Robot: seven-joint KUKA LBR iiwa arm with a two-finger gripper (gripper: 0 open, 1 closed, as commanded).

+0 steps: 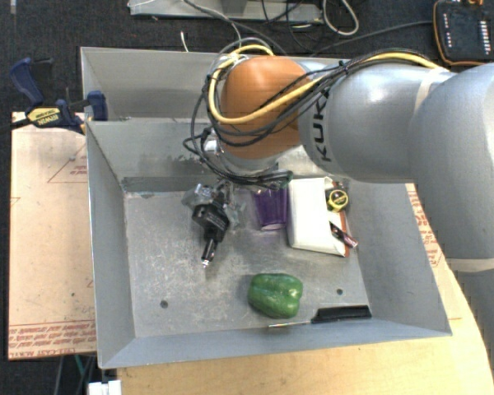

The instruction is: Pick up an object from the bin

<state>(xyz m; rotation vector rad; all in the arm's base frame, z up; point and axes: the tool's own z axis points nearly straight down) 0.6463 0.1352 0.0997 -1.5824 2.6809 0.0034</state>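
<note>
My gripper (207, 256) hangs low over the bare bin floor, left of the middle, with nothing seen in it. A purple boxy thing (271, 208) stands just to its right, partly under the arm's wrist. A green, pepper-shaped thing (275, 294) lies nearer the front wall, below and to the right of the gripper. Neither one touches the gripper.
A white flat box (314, 215) lies right of the purple thing, with a small yellow tape measure (338, 198) at its far corner and a thin reddish pen-like thing (343, 238) on its near edge. A black flat strip (342, 312) lies by the front wall. The orange-domed wrist covers the bin's back middle.
</note>
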